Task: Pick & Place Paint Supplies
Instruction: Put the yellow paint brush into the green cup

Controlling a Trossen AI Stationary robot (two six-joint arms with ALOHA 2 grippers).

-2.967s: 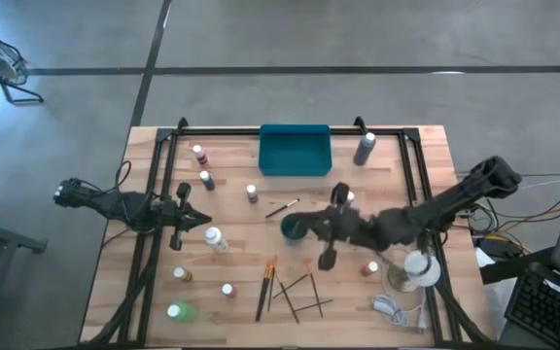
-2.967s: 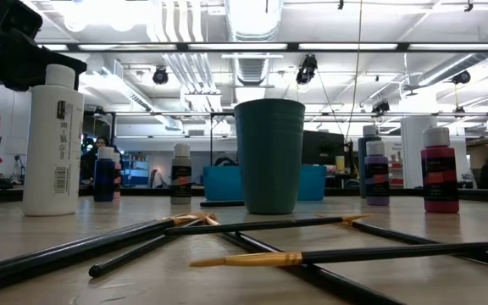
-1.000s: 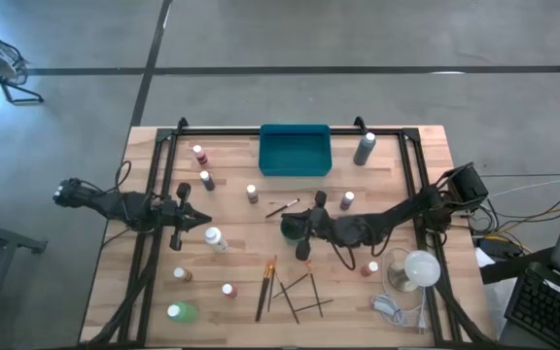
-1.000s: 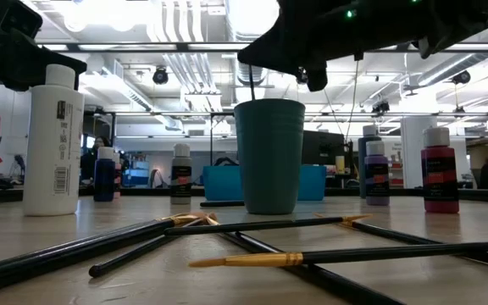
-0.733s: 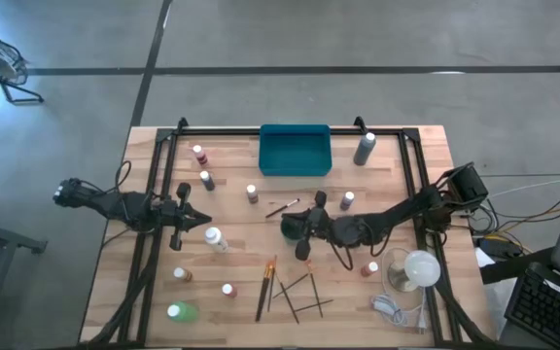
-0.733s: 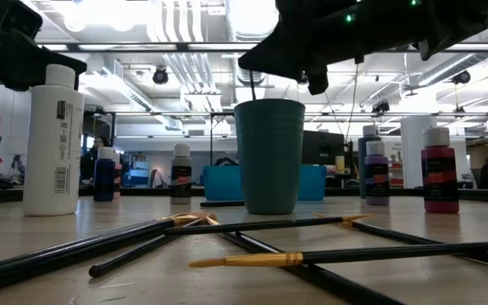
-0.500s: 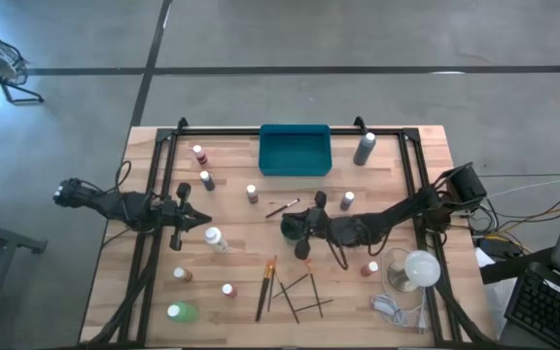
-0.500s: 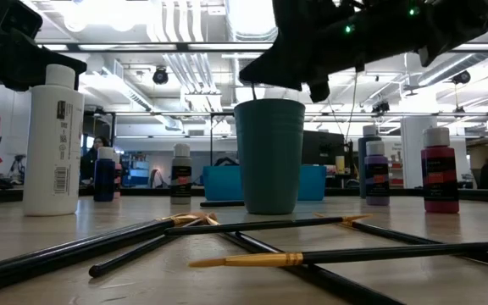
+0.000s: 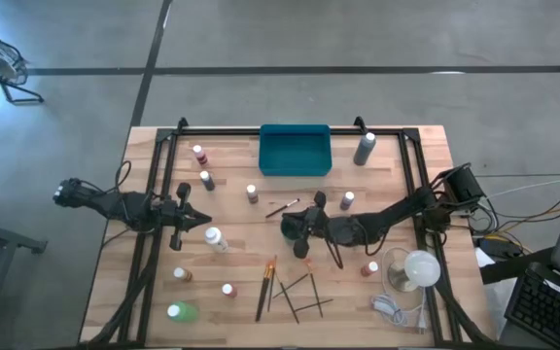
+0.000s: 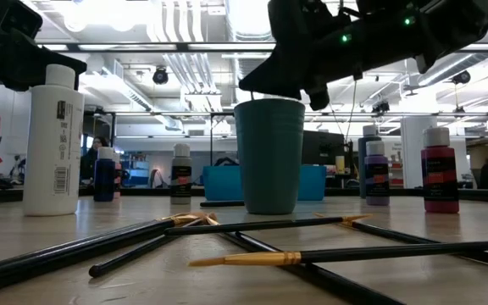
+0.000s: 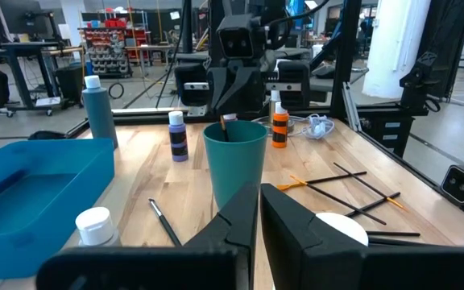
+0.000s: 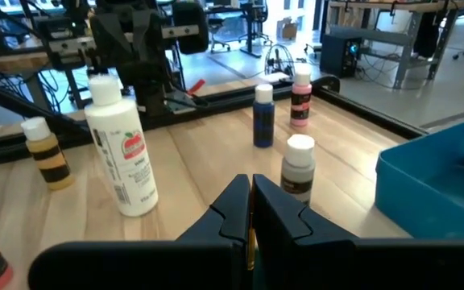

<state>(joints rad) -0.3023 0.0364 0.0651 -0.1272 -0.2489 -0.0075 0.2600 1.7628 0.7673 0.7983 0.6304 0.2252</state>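
Your right tool (image 9: 297, 229) hangs over the green cup (image 9: 293, 229), clamped on a thin paintbrush (image 11: 225, 127) dipping into it, left tool (image 9: 202, 220) shut, empty, beside the white bottle (image 9: 215, 238).

The high view looks straight down on the whole bench (image 9: 426, 146). The low view sits at bench-top height, close behind the brushes (image 10: 252, 226), facing the cup (image 10: 269, 155). Each wrist view looks forward past its own end effector. The left wrist view and the low view share the cup (image 11: 234, 161).
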